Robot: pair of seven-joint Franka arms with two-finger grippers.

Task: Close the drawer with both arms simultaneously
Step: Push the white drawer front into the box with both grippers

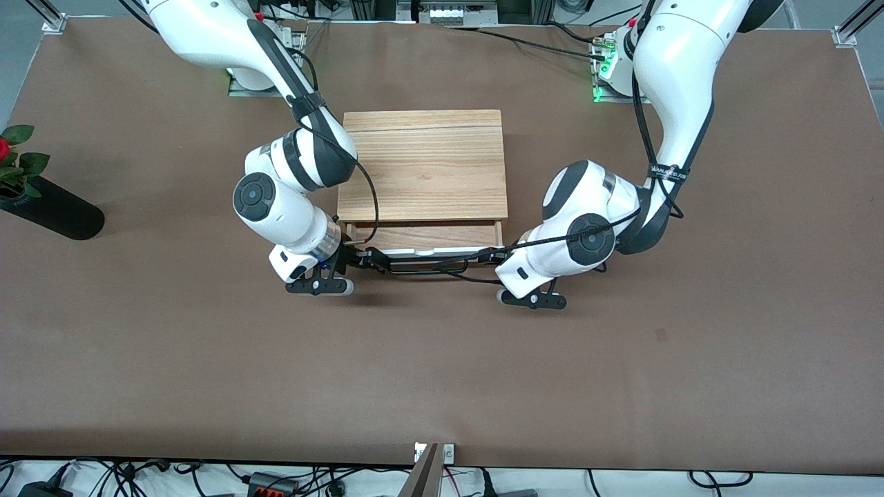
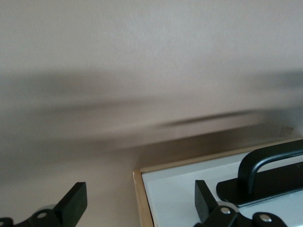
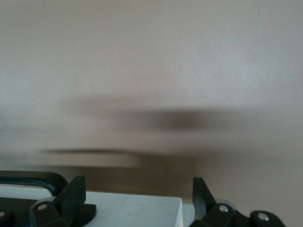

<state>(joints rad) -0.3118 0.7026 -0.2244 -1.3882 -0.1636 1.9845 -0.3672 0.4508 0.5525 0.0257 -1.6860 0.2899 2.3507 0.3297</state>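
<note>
The light-wood cabinet [image 1: 425, 162] stands mid-table. The drawer [image 1: 423, 237] is pulled out a little toward the front camera, showing a strip of light wood inside, its white front panel [image 1: 442, 251] and black bar handle [image 1: 414, 270]. My right gripper [image 1: 362, 259] is open at the panel's corner toward the right arm's end; in the right wrist view [image 3: 137, 195] the jaws straddle that corner of the panel [image 3: 128, 210]. My left gripper [image 1: 494, 257] is open at the panel's corner toward the left arm's end [image 2: 140, 201], one finger over the white panel [image 2: 184, 189] beside the handle [image 2: 265, 163].
A black vase [image 1: 52, 207] with a red flower lies near the table edge at the right arm's end. Black cables hang from both wrists in front of the drawer. The brown table [image 1: 442, 373] stretches wide toward the front camera.
</note>
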